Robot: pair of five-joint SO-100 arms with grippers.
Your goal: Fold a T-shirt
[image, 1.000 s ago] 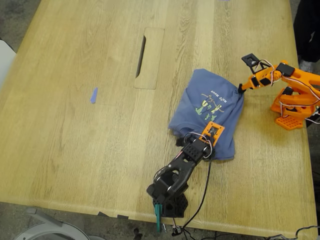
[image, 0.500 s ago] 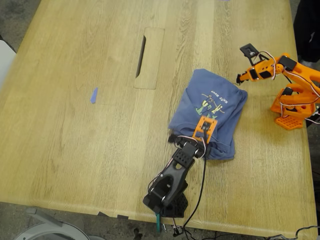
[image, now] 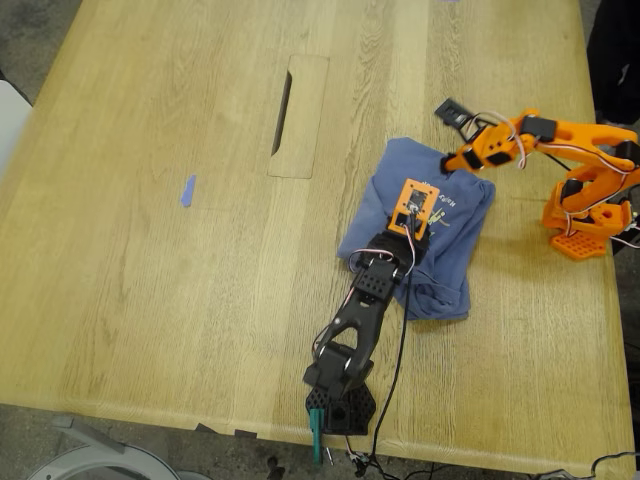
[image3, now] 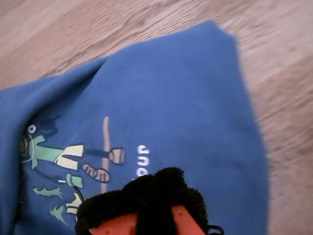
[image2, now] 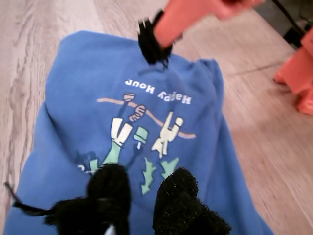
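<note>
Light wooden table (image: 150, 250), folded T-shirt (image: 385, 225), blue tape scrap (image: 187, 190), two arm bases

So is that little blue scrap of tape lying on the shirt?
No, the tape lies on bare table well toward the exterior view's left, apart from the shirt.

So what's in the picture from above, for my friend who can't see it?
A folded slate-blue cotton T-shirt with a cartoon print lies on a long pale wooden table. Two small robot arms reach over it, my first gripper above the print and my second gripper at its edge.
</note>
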